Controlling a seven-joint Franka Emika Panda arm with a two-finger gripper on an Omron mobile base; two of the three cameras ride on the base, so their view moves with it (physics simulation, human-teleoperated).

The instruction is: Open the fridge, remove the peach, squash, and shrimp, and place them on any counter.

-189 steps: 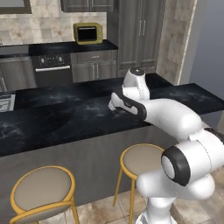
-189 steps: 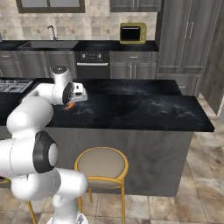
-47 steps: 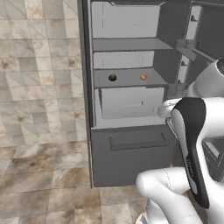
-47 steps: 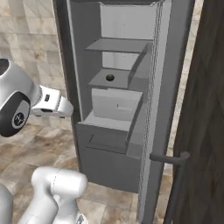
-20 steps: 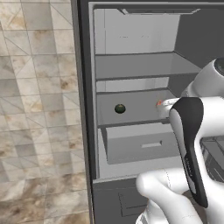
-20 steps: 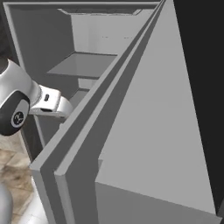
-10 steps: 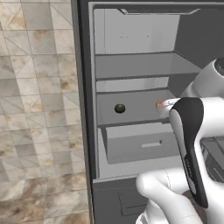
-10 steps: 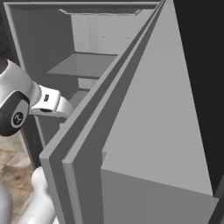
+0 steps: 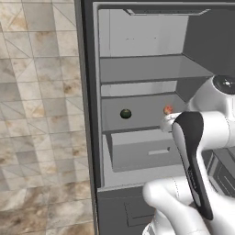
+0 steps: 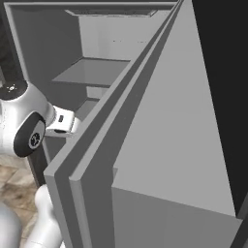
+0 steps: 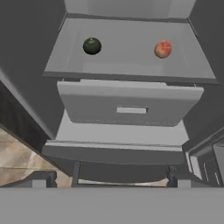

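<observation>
I was over the black counter some seconds ago; my base has since driven across the kitchen, and both base views now face the open fridge (image 9: 137, 69). Since a couple of seconds back I have closed in further, so its shelves loom larger. In the left base view the squash (image 9: 125, 113) and the peach (image 9: 168, 109) sit on the same shelf. Over the last second my arm has shifted down in front of the interior.
</observation>
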